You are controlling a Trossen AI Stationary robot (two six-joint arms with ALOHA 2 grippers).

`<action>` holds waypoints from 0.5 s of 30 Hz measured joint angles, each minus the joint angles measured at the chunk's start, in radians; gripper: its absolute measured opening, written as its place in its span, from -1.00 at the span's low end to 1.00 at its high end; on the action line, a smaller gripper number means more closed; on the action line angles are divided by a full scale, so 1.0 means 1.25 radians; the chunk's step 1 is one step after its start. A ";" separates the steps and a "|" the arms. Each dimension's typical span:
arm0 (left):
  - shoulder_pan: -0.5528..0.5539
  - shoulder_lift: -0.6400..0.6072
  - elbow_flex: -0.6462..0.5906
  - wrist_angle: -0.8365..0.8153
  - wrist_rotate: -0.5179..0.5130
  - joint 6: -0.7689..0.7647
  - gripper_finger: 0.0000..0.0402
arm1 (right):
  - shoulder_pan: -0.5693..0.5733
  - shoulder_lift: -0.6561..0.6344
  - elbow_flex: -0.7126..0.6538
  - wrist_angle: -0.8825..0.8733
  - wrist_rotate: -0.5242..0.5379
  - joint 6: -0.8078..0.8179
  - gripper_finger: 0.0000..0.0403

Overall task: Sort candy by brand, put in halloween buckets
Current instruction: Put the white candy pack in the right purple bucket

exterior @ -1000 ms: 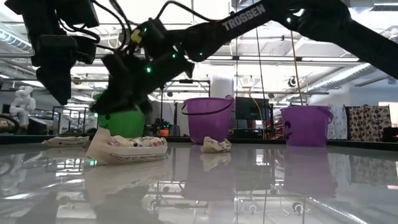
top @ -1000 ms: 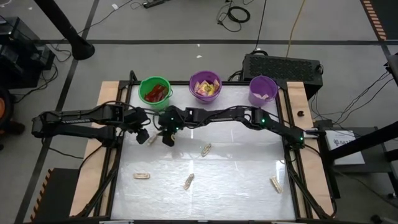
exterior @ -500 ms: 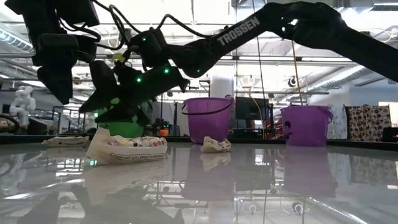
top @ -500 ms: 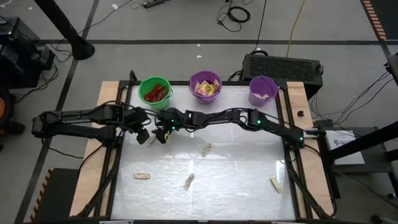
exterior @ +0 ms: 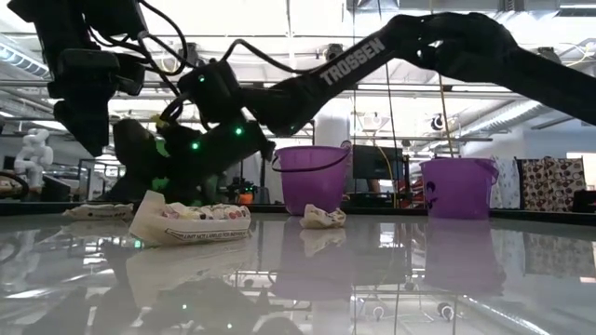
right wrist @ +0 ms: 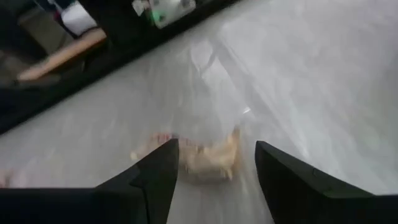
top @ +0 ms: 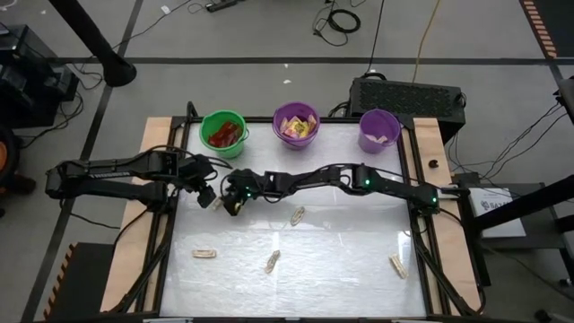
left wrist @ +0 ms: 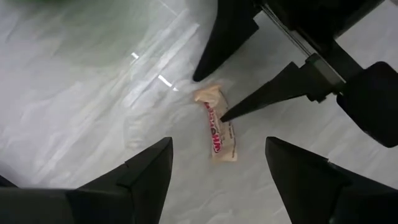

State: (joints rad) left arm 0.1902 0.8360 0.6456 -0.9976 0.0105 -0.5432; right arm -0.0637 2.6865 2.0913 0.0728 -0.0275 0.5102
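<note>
A robotics lab: grey floor [top: 269,36] strewn with cables [top: 341,20], exposed ceiling beams [exterior: 307,88], a white humanoid figure [exterior: 34,149] standing beyond the tabletop [exterior: 391,270]

I see a bright green bucket [top: 223,131] holding red candy, and beside it a deep purple bucket [top: 296,122] with yellow and pale pieces. Next to the purple one stands a paler lavender bucket [top: 379,129] with tan pieces inside. Below the green bucket lies a tan wrapper with red print [left wrist: 221,132]. The arms are black, with green lights, over a glossy white table [top: 341,242].
</note>
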 joint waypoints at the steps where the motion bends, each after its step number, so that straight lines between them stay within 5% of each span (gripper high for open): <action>1: 0.000 0.000 0.000 0.000 0.000 0.000 0.31 | 0.001 0.000 0.000 -0.024 -0.003 -0.001 -0.01; 9: 0.000 0.000 0.000 0.001 -0.010 -0.001 0.31 | -0.002 -0.002 0.014 -0.072 -0.044 -0.006 -0.86; 15: 0.000 0.000 0.000 0.001 -0.013 0.001 0.31 | -0.016 0.006 0.085 -0.127 -0.074 -0.025 -0.97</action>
State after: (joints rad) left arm 0.1902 0.8356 0.6456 -0.9958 -0.0057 -0.5423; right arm -0.0832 2.6938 2.1972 -0.0860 -0.1198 0.4793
